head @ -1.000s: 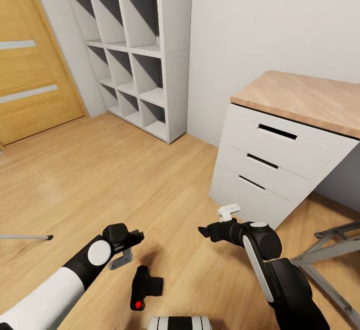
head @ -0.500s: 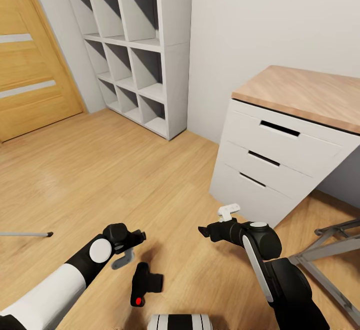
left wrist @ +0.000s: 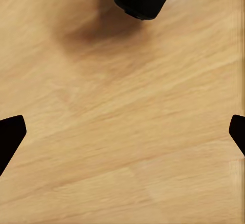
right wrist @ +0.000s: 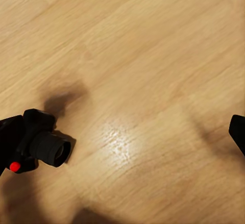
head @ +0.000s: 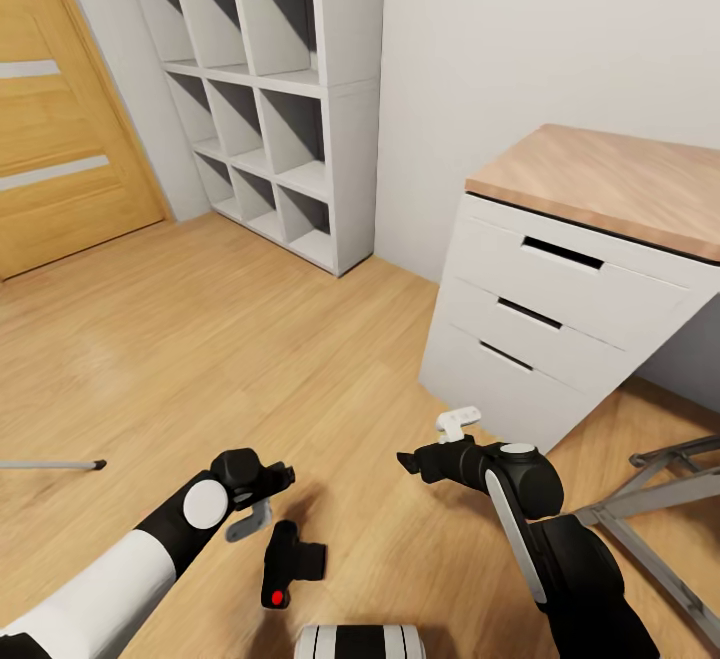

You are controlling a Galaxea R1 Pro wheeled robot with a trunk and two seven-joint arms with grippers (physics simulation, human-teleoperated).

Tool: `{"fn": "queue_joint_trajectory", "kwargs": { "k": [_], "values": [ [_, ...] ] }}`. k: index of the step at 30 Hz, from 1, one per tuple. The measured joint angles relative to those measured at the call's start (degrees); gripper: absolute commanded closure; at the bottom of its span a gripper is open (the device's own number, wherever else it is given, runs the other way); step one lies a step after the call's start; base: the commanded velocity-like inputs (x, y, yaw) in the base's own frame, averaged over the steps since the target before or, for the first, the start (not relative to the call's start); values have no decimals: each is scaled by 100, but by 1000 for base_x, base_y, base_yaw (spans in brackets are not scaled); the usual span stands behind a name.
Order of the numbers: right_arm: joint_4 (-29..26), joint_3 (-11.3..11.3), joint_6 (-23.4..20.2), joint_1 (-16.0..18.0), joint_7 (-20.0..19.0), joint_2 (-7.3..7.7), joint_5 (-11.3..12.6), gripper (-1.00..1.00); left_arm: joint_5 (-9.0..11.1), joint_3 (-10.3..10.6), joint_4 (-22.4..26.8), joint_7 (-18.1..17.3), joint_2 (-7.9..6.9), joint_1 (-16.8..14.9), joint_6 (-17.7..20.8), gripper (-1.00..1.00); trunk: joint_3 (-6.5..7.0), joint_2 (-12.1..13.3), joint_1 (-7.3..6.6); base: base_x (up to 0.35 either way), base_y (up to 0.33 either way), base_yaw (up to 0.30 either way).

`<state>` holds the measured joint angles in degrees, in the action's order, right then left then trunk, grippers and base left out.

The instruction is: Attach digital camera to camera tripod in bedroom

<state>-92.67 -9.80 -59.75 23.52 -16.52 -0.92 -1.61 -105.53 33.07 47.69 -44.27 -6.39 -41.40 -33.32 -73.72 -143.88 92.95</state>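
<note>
Two tools, left and right, flank one digital camera.

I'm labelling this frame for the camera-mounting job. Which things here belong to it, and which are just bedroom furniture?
Belongs to the job:
- digital camera, lying on the floor
- camera tripod, one leg tip at the head view's left edge
- left gripper, beside the camera

Just furniture:
- cube shelves
- drawer chest
- oak door
- grey metal frame

Left gripper low with jaws spread wide, right gripper likewise open, both empty.
</note>
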Motion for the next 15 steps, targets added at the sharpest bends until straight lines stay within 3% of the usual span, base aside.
{"fn": "queue_joint_trajectory", "kwargs": {
  "k": [6,15],
  "values": [
    [0,2,0,-2,-1,2,7,-100,39,-14,35,-168,29,0,-7,-100,-3,0,0,0,0,0],
    [0,-5,0,-8,-2,5,11,-100,66,-12,131,-761,68,1,-16,-100,-4,0,0,0,0,0]
  ]
}}
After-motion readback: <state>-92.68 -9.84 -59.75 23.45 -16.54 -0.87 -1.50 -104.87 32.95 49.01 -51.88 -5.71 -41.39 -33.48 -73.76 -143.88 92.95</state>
